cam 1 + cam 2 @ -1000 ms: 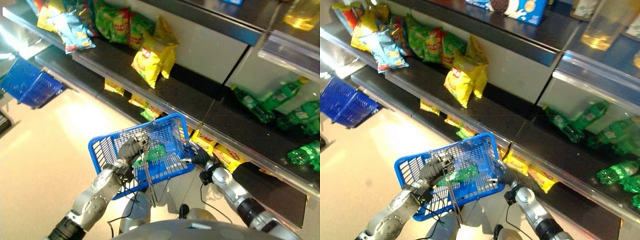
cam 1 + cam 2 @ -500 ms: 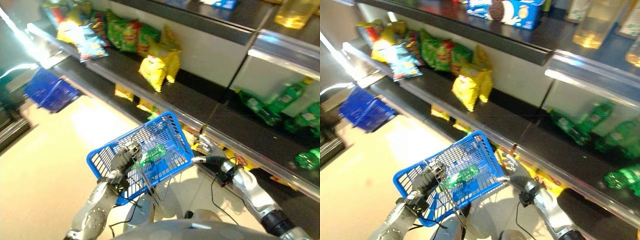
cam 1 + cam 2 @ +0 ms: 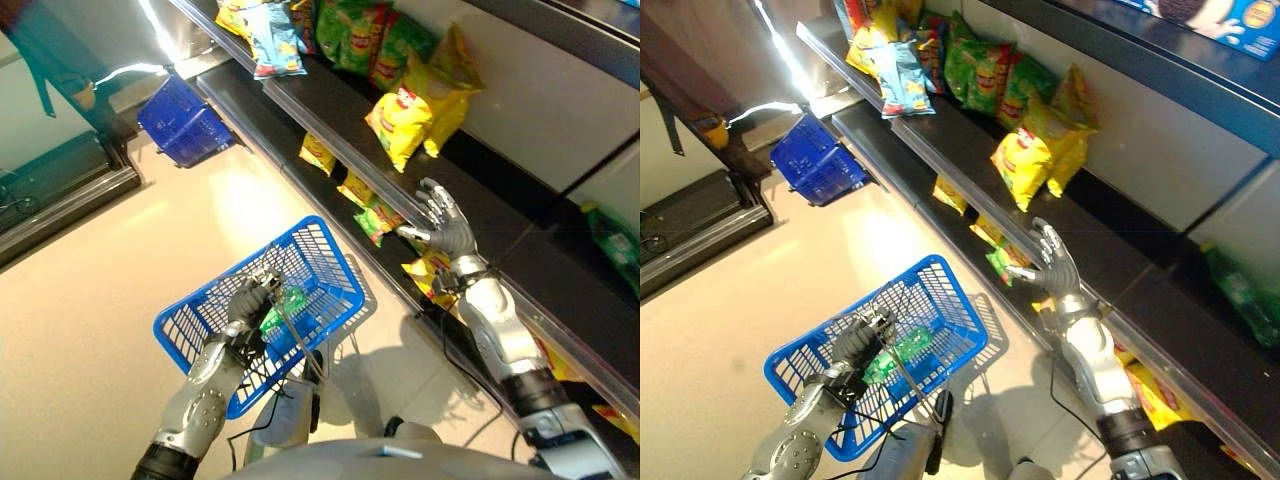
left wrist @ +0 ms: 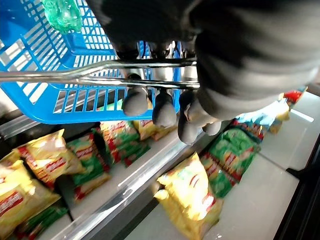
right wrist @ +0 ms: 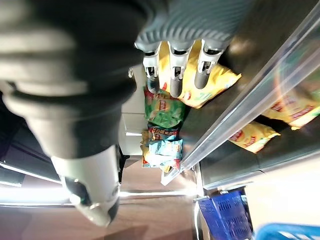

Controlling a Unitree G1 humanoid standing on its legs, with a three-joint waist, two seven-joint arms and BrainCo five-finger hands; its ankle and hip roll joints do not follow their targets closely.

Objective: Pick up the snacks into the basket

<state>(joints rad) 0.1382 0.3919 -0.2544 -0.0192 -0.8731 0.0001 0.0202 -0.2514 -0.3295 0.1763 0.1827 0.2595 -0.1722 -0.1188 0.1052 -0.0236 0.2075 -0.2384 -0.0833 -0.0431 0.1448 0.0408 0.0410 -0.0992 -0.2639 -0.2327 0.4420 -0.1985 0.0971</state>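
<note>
Fingers of your right hand [image 3: 445, 226] spread over the shelf [image 3: 340, 120]; your left hand [image 3: 252, 300] curls round the basket [image 3: 200, 330] handle [image 4: 75, 77].

The blue wire basket [image 3: 300, 290] hung tilted above the pale floor, its metal handle [image 4: 100, 77] clasped. A green bottle [image 3: 292, 298] lay inside it. Yellow snack bags [image 3: 410, 105] stood upright on the dark shelf, with green bags [image 3: 990, 70] farther along.
</note>
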